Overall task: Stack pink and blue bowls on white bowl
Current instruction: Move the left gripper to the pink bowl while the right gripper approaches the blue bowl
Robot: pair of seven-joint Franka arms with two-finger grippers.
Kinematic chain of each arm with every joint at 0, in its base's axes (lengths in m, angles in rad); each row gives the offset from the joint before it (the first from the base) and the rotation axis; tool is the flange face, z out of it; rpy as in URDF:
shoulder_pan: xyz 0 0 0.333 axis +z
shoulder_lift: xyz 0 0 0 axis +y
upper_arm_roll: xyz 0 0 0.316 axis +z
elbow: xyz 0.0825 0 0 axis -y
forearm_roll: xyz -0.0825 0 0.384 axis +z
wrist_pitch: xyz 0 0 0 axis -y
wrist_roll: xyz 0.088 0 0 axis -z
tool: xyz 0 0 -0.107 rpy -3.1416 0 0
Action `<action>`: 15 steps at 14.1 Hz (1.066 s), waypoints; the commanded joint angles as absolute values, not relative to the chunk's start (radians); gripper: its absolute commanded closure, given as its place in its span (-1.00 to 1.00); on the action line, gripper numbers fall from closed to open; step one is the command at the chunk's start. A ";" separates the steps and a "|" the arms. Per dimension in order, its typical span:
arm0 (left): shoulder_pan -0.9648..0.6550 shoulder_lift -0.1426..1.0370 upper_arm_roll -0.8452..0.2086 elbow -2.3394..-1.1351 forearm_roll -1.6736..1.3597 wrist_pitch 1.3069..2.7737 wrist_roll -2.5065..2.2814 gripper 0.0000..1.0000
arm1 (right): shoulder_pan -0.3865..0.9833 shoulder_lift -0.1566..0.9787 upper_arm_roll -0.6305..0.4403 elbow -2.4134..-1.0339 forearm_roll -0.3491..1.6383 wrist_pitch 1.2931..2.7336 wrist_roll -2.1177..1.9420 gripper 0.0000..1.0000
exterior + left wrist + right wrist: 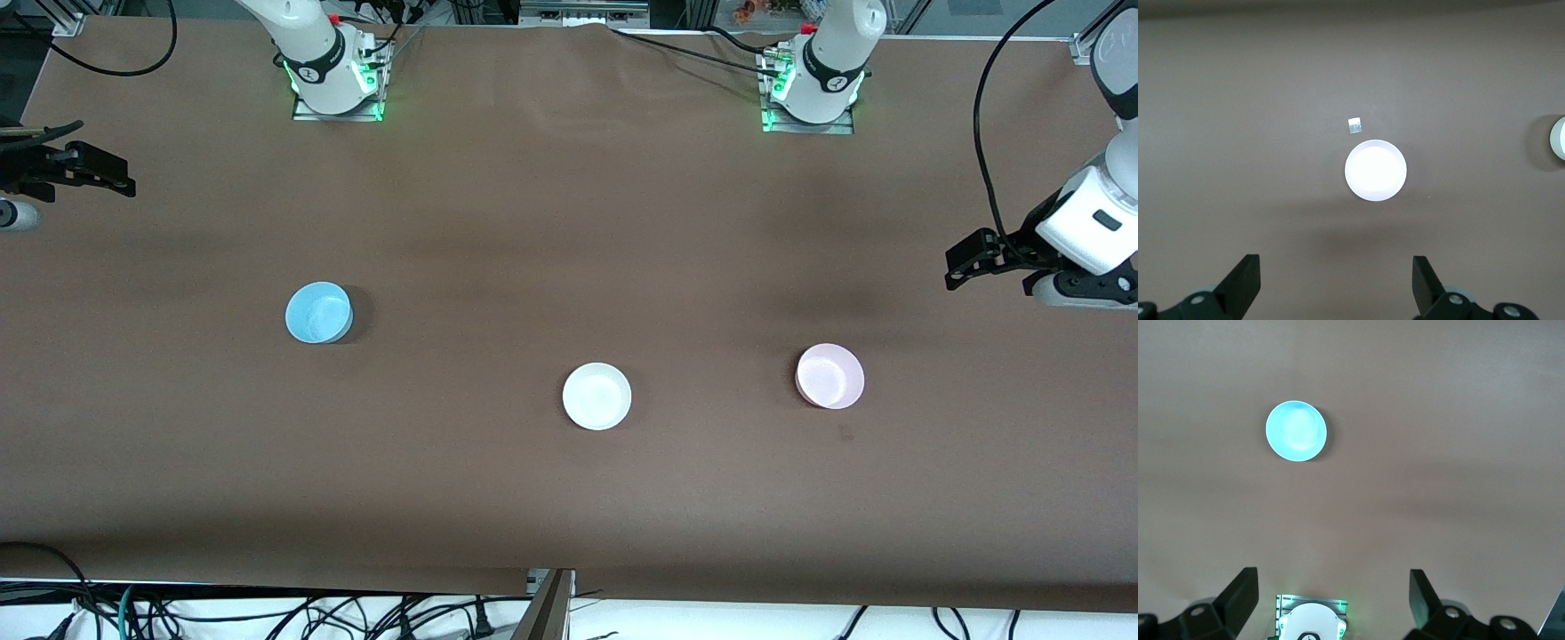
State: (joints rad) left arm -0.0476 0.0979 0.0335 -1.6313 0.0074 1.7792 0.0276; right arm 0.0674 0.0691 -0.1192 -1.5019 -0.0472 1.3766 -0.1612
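White bowl (597, 396) sits whole; both open tools are edge-cropped.

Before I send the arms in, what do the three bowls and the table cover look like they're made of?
Blue bowl, white bowl and pink bowl: probably plastic, with even solid colour, thin rims and a smooth, soft sheen. Table cover: a matte brown sheet, paper or fabric, showing faint creases and no glare. Left gripper and right gripper both wait open at the table's ends.
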 commanded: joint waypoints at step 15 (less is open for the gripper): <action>-0.029 0.417 0.048 -1.618 0.032 2.025 0.037 -1.00 | 0.058 0.077 -0.117 -1.482 -0.034 1.373 -0.167 -1.00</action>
